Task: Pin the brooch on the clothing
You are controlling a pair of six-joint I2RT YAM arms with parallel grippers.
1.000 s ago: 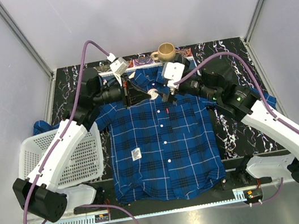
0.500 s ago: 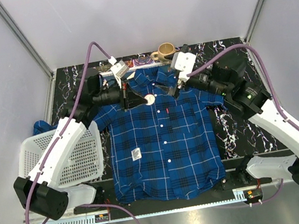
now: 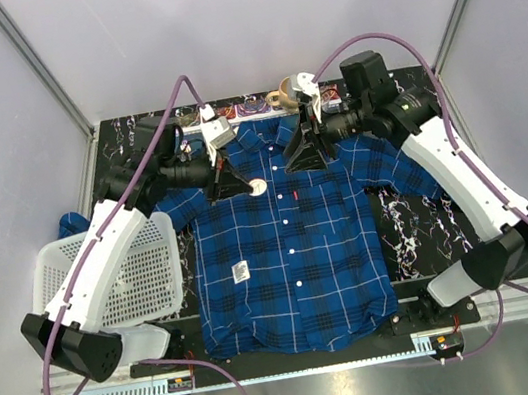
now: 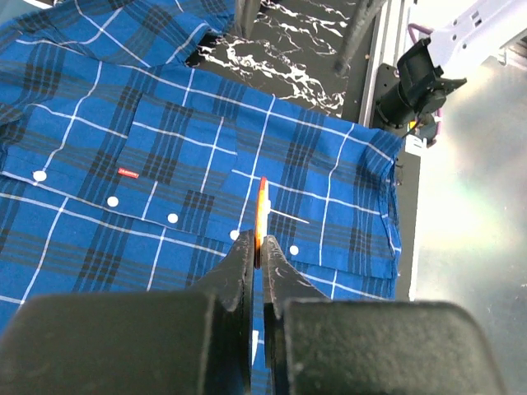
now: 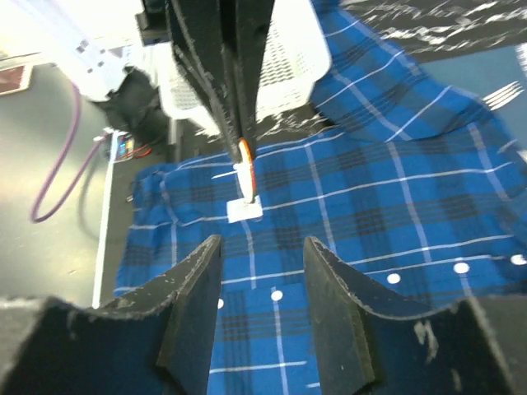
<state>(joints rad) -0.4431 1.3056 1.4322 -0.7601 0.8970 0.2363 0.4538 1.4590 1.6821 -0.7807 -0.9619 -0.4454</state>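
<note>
Left gripper (image 4: 259, 257) is clenched on the brooch (image 4: 262, 206). In the left wrist view we see it edge-on, an orange sliver sticking out past the fingertips over the clothing (image 4: 165, 156). We cannot tell whether it touches the cloth. The red pocket tab (image 4: 128, 174) lies left of the jaws there. From above, the brooch (image 3: 257, 187) sits just beyond the left gripper (image 3: 237, 184) tips, beside the collar (image 3: 269, 136). Right gripper (image 5: 262, 247) is released, jaws wide apart with nothing between them. Through that gap we see the left gripper (image 5: 235, 99) and brooch (image 5: 244, 153) ahead, well apart from the right fingertips. In the top view the right gripper (image 3: 302, 159) hangs over the collar's other side.
</note>
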